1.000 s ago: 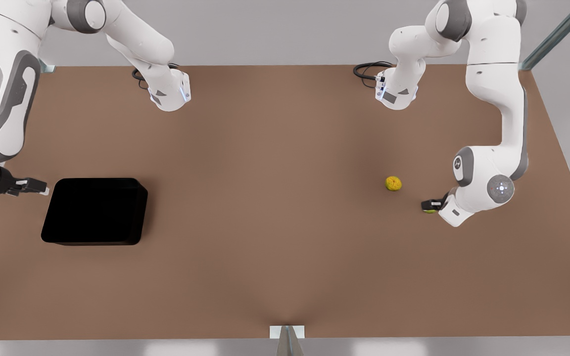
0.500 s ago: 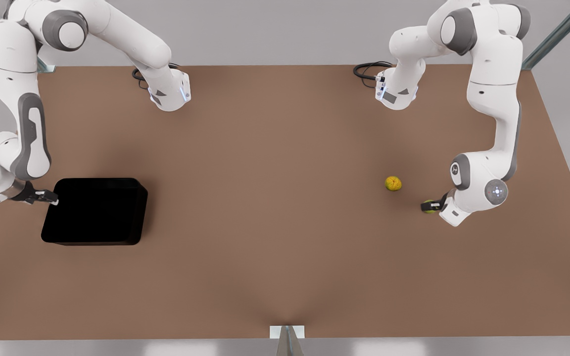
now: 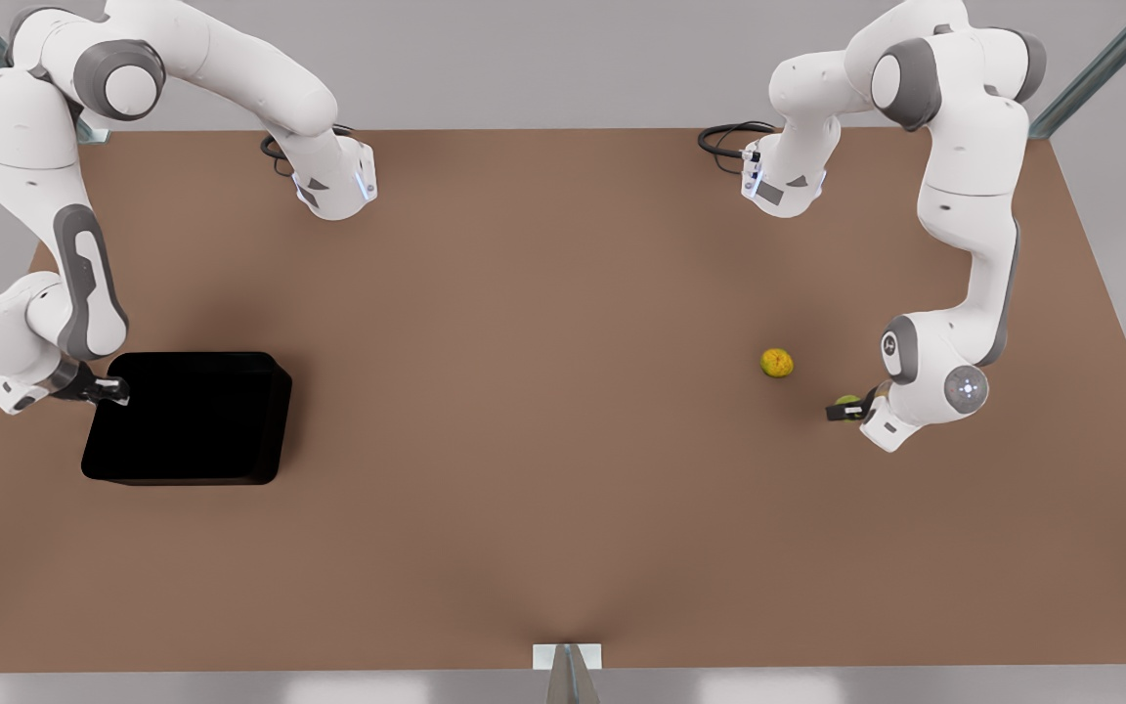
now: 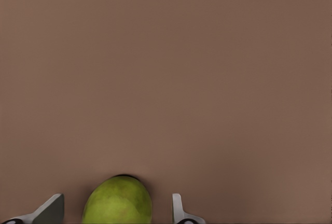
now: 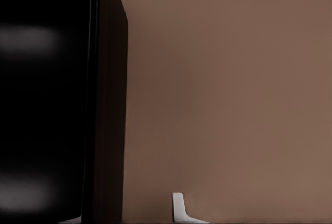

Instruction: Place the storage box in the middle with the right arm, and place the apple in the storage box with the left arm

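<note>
The left pincer (image 3: 841, 411) is spread open around the apple (image 4: 118, 201) at the front view's right, fingers (image 4: 178, 211) clear of its skin. The right pincer (image 3: 114, 392) straddles the storage box (image 3: 187, 418) wall at the left edge (open, one finger outside). Bare tabletop (image 3: 524, 411) lies between; a yellow fruit (image 3: 776, 363) sits near the apple.

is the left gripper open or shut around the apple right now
Open. In the left wrist view the left gripper has a finger on each side of the apple, with table visible in the gaps.
</note>
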Robot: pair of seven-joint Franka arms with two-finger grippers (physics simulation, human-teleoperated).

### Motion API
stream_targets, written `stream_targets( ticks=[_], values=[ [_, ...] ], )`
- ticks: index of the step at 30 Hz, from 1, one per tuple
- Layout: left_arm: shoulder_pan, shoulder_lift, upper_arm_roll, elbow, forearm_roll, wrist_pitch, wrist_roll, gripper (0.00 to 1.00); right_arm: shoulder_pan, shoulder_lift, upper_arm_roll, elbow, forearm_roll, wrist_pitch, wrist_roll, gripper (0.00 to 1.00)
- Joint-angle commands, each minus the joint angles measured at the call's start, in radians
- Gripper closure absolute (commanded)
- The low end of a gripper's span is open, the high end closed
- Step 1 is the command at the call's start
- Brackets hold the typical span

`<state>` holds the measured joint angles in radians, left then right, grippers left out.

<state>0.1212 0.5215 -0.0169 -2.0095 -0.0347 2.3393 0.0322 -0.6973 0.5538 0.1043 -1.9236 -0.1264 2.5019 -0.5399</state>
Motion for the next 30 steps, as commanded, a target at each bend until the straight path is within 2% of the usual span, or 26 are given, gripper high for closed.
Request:
stream_targets(
  ticks=[1, 18, 25, 27, 28, 30],
  values=[
    [0.000, 0.000, 0.000, 0.000, 0.002, 0.000, 0.000, 0.00, 0.001, 0.000, 0.000, 0.000, 0.001, 0.000, 0.000, 0.79],
    [-0.002, 0.031, 0.000, 0.005, 0.018, 0.005, 0.003, 0.00, 0.012, 0.003, 0.002, 0.021, 0.004, -0.021, 0.012, 0.79],
    [-0.003, 0.032, 0.000, 0.003, 0.018, 0.005, 0.002, 0.02, -0.004, -0.018, 0.170, 0.230, 0.017, -0.391, 0.202, 0.79],
    [-0.003, 0.034, 0.000, 0.005, 0.018, 0.003, 0.003, 0.09, 0.013, -0.025, 0.238, 0.241, 0.016, -0.413, 0.296, 0.79],
    [-0.003, 0.034, 0.000, 0.005, 0.018, 0.005, 0.003, 0.16, 0.048, -0.018, 0.255, 0.241, 0.014, -0.405, 0.310, 0.79],
    [-0.005, 0.034, 0.000, 0.005, 0.018, 0.005, 0.002, 0.22, 0.134, -0.017, 0.256, 0.242, 0.017, -0.400, 0.368, 0.79]
  ],
)
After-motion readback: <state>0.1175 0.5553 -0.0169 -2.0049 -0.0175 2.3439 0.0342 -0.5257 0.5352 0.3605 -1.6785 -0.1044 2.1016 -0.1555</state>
